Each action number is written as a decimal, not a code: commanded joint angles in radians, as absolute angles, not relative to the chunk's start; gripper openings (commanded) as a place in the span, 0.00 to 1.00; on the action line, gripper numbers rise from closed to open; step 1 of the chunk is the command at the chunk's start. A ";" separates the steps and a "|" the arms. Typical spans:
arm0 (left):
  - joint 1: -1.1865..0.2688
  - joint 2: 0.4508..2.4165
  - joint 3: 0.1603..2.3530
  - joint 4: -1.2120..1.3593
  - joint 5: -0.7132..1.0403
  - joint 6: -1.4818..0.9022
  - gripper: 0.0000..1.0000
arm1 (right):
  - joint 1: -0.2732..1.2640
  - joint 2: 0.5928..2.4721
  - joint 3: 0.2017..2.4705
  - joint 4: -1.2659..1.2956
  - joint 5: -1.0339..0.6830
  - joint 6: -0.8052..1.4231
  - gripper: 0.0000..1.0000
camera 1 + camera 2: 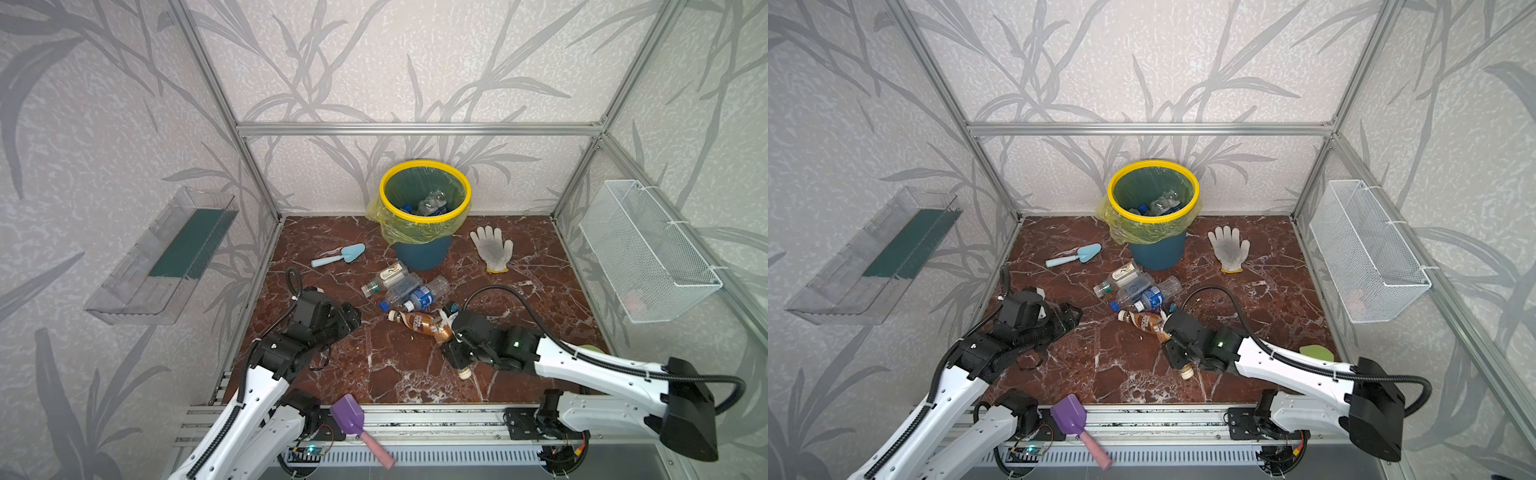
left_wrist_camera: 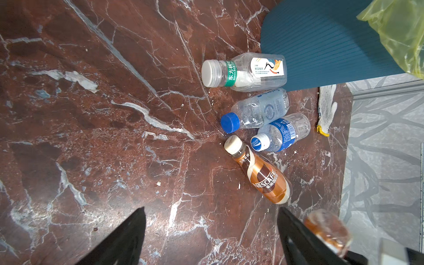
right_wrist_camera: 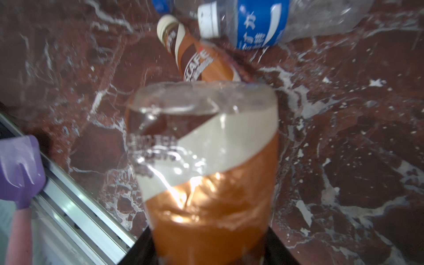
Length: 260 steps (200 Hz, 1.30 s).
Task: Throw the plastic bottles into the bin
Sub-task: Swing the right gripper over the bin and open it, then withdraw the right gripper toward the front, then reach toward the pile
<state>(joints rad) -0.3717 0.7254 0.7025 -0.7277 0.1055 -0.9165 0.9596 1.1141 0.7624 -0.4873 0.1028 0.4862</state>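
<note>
The bin (image 1: 422, 254) (image 1: 1156, 254), teal with a yellow rim and liner bag, stands at the back and holds several bottles. In front of it lie three clear bottles: white-capped (image 1: 386, 276) (image 2: 245, 72), blue-capped (image 1: 401, 289) (image 2: 257, 112) and blue-labelled (image 1: 424, 296) (image 2: 280, 133). A brown-swirled bottle (image 1: 415, 320) (image 2: 259, 172) lies beside them. My right gripper (image 1: 453, 349) (image 3: 207, 250) is shut on a second brown-swirled bottle (image 3: 206, 160) (image 2: 325, 231), held just above the floor. My left gripper (image 1: 353, 318) (image 2: 212, 210) hangs open and empty, left of the pile.
A light-blue trowel (image 1: 338, 254) lies left of the bin and a white glove (image 1: 492, 248) right of it. A purple scoop (image 1: 349, 415) rests on the front rail. On the left wall hangs a clear tray (image 1: 162, 253); on the right, a wire basket (image 1: 648, 249).
</note>
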 commanded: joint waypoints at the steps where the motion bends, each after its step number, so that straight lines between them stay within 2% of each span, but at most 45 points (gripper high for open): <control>1: -0.369 0.736 0.730 -0.709 0.112 -0.896 0.89 | 0.812 1.079 0.966 -0.476 0.077 0.420 0.56; 16: -0.369 0.742 0.742 -0.703 0.113 -0.894 0.89 | 0.688 1.198 1.321 -0.534 0.022 0.331 0.56; 25: -0.369 0.748 0.749 -0.695 0.116 -0.896 0.89 | 0.634 1.322 1.649 -0.618 0.011 0.287 0.58; 40: -0.368 0.767 0.773 -0.690 0.126 -0.897 0.89 | 0.588 1.599 2.182 -0.800 0.002 0.252 0.68; 60: -0.368 0.781 0.810 -0.702 0.140 -0.889 0.89 | 0.527 2.016 2.923 -1.210 -0.003 0.301 0.83; 68: -0.367 0.780 0.820 -0.712 0.139 -0.885 0.89 | 0.518 2.156 3.170 -1.352 -0.008 0.321 0.86; 78: -0.368 0.767 0.826 -0.722 0.128 -0.880 0.89 | 0.509 2.068 2.968 -1.351 -0.014 0.351 0.91; 86: -0.368 0.751 0.823 -0.733 0.118 -0.876 0.89 | 0.513 1.973 2.786 -1.322 0.025 0.383 1.00; 100: -0.367 0.725 0.817 -0.749 0.104 -0.877 0.90 | 0.512 1.751 2.403 -1.133 0.068 0.394 0.99; 113: -0.367 0.707 0.810 -0.760 0.104 -0.883 0.90 | 0.511 1.474 1.930 -0.831 0.095 0.385 0.99; 123: -0.367 0.694 0.801 -0.764 0.104 -0.887 0.90 | 0.500 1.325 1.718 -0.718 0.102 0.408 1.00; 156: -0.365 0.658 0.766 -0.774 0.101 -0.903 0.89 | 0.492 1.055 1.296 -0.731 0.082 0.464 0.96; 192: -0.365 0.657 0.739 -0.772 0.107 -0.913 0.90 | 0.492 0.889 0.929 -0.702 -0.009 0.552 0.93; 224: -0.365 0.663 0.725 -0.764 0.110 -0.916 0.90 | 0.493 0.816 0.744 -0.629 -0.091 0.621 0.89; 260: -0.365 0.680 0.711 -0.744 0.122 -0.923 0.90 | 0.511 0.811 0.644 -0.532 -0.160 0.704 0.85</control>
